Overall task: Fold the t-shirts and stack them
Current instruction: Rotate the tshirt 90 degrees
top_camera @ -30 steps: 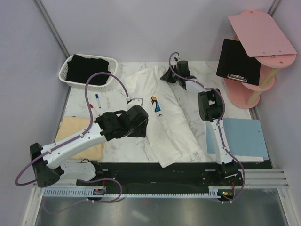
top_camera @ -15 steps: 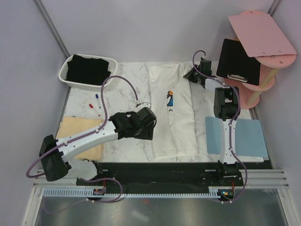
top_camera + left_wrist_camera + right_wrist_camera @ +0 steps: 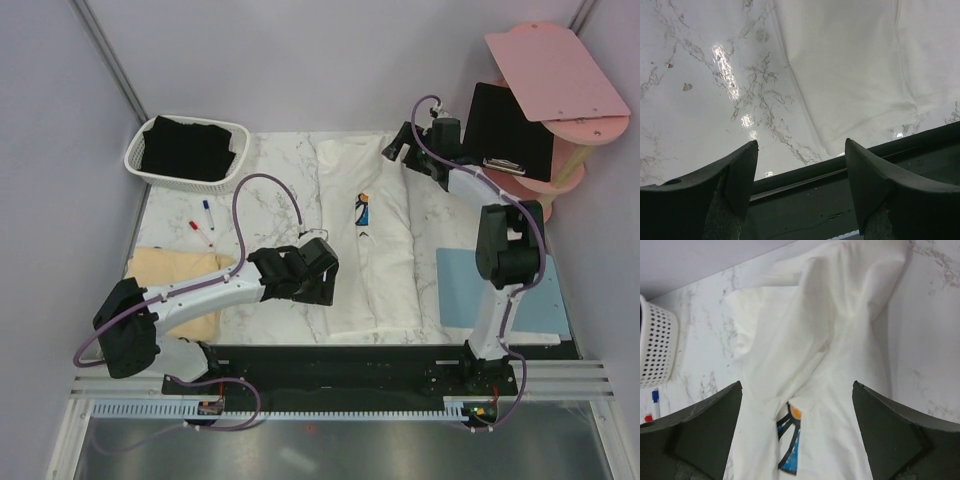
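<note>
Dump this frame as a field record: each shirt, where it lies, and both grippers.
shirt 1: white cloth t-shirt with a small blue print, lying as a long strip mid-table, held by neither gripper
shirt 2: black cloth t-shirt, inside the white perforated plastic basket, far-left corner
shirt 3: pale yellow cloth t-shirt, flat at the near-left edge, partly under the left arm
left gripper: open, empty, by shirt 1's near hem
right gripper: open, empty, over shirt 1's far end
stack: none yet
</note>
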### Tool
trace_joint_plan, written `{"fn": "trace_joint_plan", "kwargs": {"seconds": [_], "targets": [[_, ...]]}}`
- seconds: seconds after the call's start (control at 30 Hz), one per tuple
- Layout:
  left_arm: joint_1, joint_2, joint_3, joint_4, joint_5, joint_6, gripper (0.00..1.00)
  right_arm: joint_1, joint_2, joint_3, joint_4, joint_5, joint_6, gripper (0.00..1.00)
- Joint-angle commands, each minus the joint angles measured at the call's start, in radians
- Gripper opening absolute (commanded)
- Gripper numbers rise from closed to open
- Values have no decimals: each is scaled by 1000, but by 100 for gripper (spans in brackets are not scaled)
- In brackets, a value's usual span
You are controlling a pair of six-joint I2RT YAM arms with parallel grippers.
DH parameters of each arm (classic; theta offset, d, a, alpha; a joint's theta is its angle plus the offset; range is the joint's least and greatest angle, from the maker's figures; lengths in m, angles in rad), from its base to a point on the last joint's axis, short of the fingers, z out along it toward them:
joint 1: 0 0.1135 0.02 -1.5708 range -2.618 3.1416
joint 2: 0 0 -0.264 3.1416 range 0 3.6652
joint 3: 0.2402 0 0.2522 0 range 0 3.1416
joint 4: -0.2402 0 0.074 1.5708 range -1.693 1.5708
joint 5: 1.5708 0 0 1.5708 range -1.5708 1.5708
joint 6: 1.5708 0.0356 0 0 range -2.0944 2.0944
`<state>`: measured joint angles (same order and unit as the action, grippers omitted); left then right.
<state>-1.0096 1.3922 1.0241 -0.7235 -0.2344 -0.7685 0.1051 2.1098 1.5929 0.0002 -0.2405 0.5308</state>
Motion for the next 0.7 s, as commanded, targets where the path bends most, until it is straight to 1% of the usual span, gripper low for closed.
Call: {"fn": "trace_joint_plan", "kwargs": {"seconds": [0.0, 0.03, 0.1, 0.13, 0.2, 0.23, 0.3, 0.33, 0.37, 0.43, 0.5, 0.53, 0.67], "targets": [[2, 21, -45, 101, 12, -8, 77, 68, -233, -126, -75, 44, -81, 98], [3, 22, -53, 117, 12, -20, 77, 90, -288, -187, -103, 49, -90, 98], [3, 27, -73, 133, 17, -34, 78, 107, -347, -267, -111, 41, -84, 98], [5, 25, -79, 140, 21, -47, 78, 116, -402, -356, -108, 15, -74, 98], [6, 22, -94, 162, 30, -61, 79, 126, -453, -437, -111, -9, -64, 98], [9, 22, -101, 171, 33, -74, 79, 145, -502, -514, -124, -14, -60, 95], [19, 33, -119, 191, 46, -86, 80, 168, -554, -588, -134, -34, -57, 92], [26, 40, -122, 194, 52, -94, 80, 188, -607, -658, -147, -33, -52, 87], [41, 45, -124, 194, 63, -97, 80, 199, -637, -695, -154, -37, -46, 83], [60, 68, -128, 196, 67, -104, 80, 218, -718, -785, -178, -45, -26, 73], [95, 80, -137, 206, 93, -107, 80, 229, -770, -836, -206, -46, -12, 73], [112, 88, -142, 214, 107, -106, 80, 235, -824, -885, -221, -51, -9, 73], [208, 99, -168, 263, 199, -84, 81, 249, -945, -987, -238, -68, 24, 70]]}}
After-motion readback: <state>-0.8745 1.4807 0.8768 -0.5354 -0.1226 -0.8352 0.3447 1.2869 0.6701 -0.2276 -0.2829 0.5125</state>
